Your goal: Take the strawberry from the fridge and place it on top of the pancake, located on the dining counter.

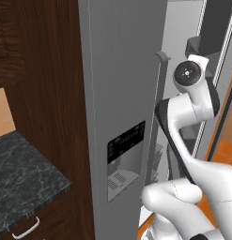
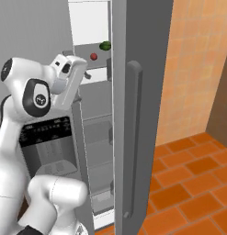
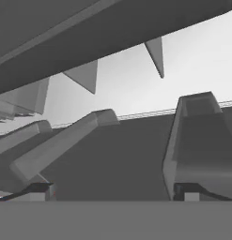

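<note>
The fridge (image 1: 117,70) stands with its right door swung open, and my arm reaches into the gap beside it. In the right base view the strawberry (image 2: 93,56), a tiny red ball, sits on an upper shelf inside. My gripper (image 2: 84,75) is just left of it and slightly lower, apart from it. In the hand view the gripper (image 3: 115,191) is open with nothing between its fingertips (image 3: 40,189), facing grey shelf parts of the fridge interior. The pancake and the dining counter are out of view.
A small dark green round item (image 2: 105,45) lies on the shelf above and right of the strawberry. The open right door (image 2: 138,46) with its long handle (image 2: 133,137) stands close on my right. A black-topped counter (image 1: 19,168) and a dark wood panel (image 1: 47,70) flank the left.
</note>
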Robot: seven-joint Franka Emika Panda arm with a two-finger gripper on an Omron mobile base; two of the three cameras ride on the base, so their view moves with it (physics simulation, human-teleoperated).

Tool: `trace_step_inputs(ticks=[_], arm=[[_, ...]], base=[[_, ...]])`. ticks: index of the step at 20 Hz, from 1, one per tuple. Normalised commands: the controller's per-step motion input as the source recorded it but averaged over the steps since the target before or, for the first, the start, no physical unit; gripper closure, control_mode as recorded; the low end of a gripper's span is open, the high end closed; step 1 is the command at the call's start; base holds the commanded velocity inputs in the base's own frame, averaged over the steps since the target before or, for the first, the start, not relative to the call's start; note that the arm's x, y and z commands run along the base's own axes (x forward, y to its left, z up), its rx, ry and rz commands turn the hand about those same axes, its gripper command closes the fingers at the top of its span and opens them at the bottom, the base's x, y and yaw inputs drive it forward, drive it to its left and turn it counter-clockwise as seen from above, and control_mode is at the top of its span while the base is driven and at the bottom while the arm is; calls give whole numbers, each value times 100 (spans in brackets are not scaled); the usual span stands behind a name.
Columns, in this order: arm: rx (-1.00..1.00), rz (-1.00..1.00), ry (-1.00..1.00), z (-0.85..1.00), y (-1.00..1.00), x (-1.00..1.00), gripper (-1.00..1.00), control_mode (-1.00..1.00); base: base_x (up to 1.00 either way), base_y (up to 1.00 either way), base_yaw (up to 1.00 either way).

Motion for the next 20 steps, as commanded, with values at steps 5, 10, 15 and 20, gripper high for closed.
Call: trace_step_inputs(ticks=[5, 10, 15, 20], arm=[[0, 15, -1, -2, -2, 63, -100, -100], [0, 12, -1, -3, -12, 59, -100, -100], [0, 0, 0, 0, -20, 64, -100, -100], [0, 1, 0, -3, -30, 67, -100, -100]], base=[[0, 0, 0], [0, 0, 0], [0, 0, 0], [0, 0, 0]])
